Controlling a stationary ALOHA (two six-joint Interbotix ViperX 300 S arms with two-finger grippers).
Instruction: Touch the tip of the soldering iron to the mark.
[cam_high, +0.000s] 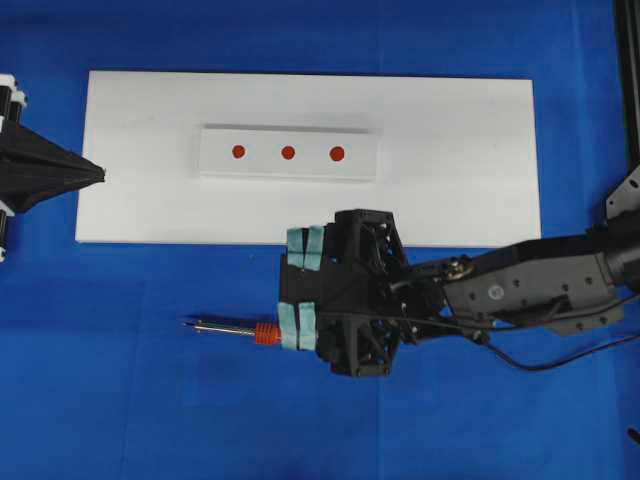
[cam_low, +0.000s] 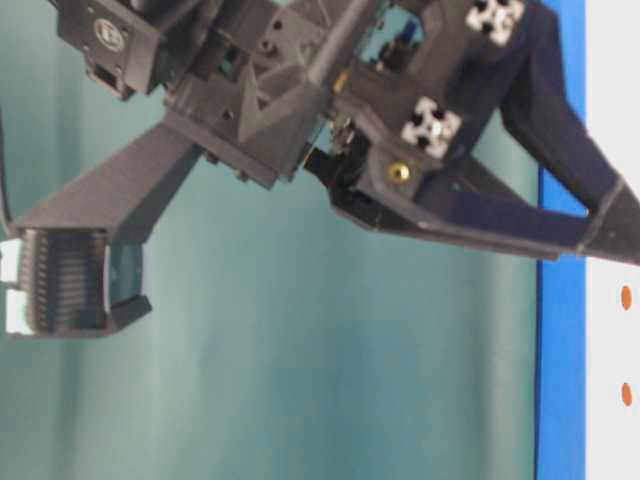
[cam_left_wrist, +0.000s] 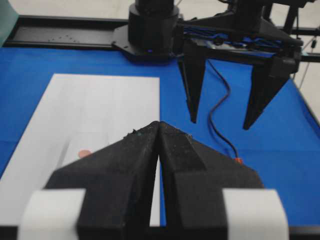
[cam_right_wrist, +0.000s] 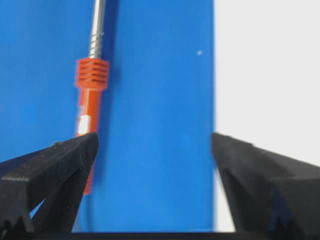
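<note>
Soldering iron (cam_high: 262, 334) is being left lying on the blue cloth (cam_high: 100, 400), ungripped; right gripper (cam_high: 304, 289) is being held fully open, empty, beside its handle.

Soldering iron (cam_high: 255, 333) lies flat on the blue tabletop (cam_high: 120, 400), just below the long near edge of the white board (cam_high: 460, 200), roughly parallel to that edge. Red-orange handle with a ribbed collar, thin silver shaft pointing left in the overhead view, ending in the dark fine tip (cam_high: 188, 323). Rear of the handle is hidden in the overhead view. Black cord (cam_high: 560, 358) trails off toward the tabletop's right edge. Three red marks (cam_high: 288, 153) sit in a row on a raised white strip (cam_high: 215, 160) mid-board, well apart from the tip. Iron not lifted, tip touching no mark.
</note>
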